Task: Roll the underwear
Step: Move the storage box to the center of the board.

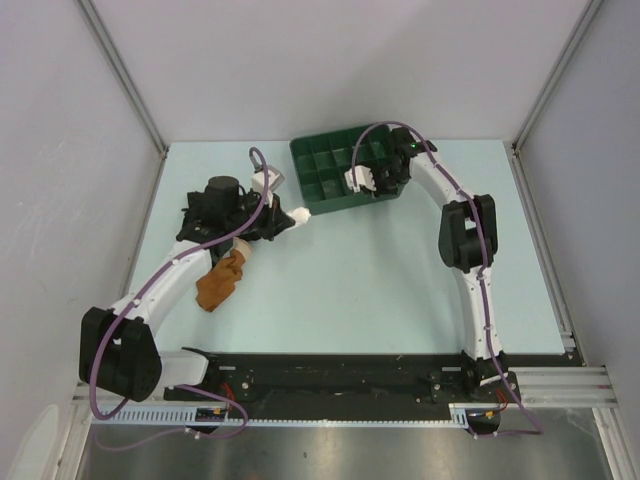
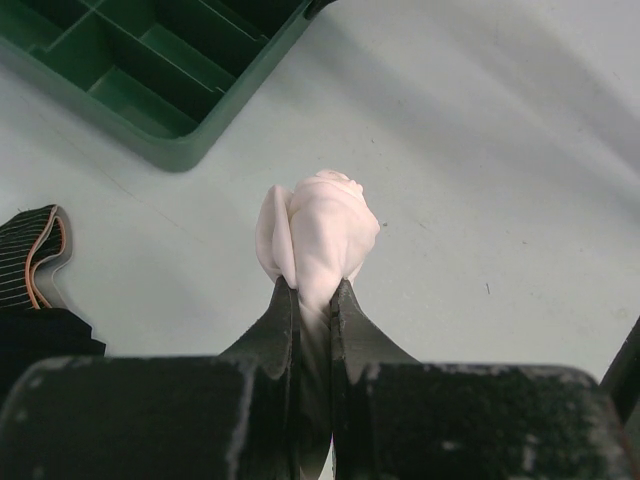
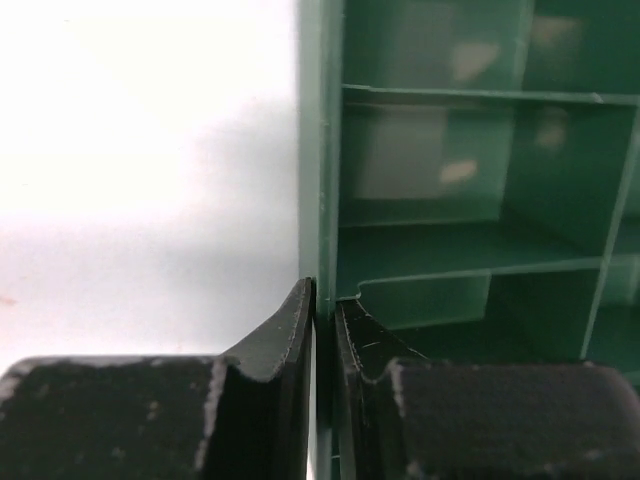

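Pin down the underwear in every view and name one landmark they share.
Top external: underwear left of centre, at the left gripper's tip, beside the tray's near-left corner.
Left wrist: centre, bunched, pinched in the left gripper.
Right wrist: not in it.
Shared landmark: the green tray, top left in left wrist, filling the right of right wrist.

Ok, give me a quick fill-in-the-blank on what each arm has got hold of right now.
1. The left fingers pinch the rolled white ____.
2. The right fingers grip the outer wall of the green ____.
3. The garment lying lowest in the top view is coloured ____.
Missing words: underwear; tray; orange-brown.
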